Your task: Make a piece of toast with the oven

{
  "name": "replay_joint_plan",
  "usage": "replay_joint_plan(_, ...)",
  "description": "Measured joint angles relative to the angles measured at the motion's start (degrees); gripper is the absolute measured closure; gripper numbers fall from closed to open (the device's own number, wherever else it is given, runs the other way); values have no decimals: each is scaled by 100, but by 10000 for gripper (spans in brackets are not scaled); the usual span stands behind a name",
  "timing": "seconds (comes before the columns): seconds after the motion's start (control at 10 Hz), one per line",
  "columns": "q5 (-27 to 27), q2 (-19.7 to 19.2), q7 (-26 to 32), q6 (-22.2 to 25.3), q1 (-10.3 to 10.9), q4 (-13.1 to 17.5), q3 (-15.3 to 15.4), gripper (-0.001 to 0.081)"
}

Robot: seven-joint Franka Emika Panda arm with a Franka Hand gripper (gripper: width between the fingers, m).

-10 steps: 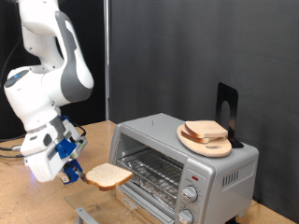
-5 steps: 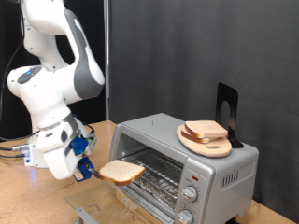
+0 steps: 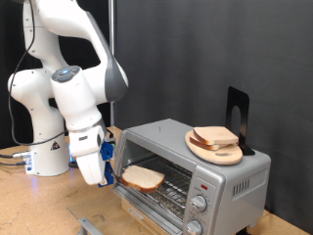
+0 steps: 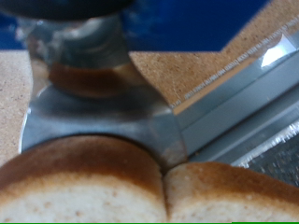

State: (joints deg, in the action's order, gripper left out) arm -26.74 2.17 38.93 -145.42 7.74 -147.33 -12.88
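The silver-grey oven (image 3: pixel 227 180) stands at the exterior view's right with its glass door (image 3: pixel 147 208) folded down and its wire rack (image 3: pixel 174 177) showing. My gripper (image 3: pixel 104 173) is shut on a spatula that carries a piece of toast (image 3: pixel 144 177) and holds it flat, partly inside the oven's mouth just above the rack. In the wrist view the pale slice with its brown crust (image 4: pixel 84 182) fills the lower edge, resting on the spatula's metal blade (image 4: pixel 140 126). The open door's metal edge (image 4: pixel 245 86) runs beside it.
A round light-wood board (image 3: pixel 207 151) with two more bread slices (image 3: pixel 215 137) lies on the oven's top, next to a black stand (image 3: pixel 239 113). The oven's knobs (image 3: pixel 200 204) are on its front panel. The wooden table (image 3: pixel 39 206) lies below the arm.
My arm has swung toward the exterior view's right and carried the toast from in front of the open door into the oven's mouth.
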Motion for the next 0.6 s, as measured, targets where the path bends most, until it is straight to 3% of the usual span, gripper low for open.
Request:
replay_joint_plan(0.3,607,-166,149,-606,-4,-134,50,417)
replay_joint_plan(0.6,471,-155,764,-650,-54,-201,-17,417)
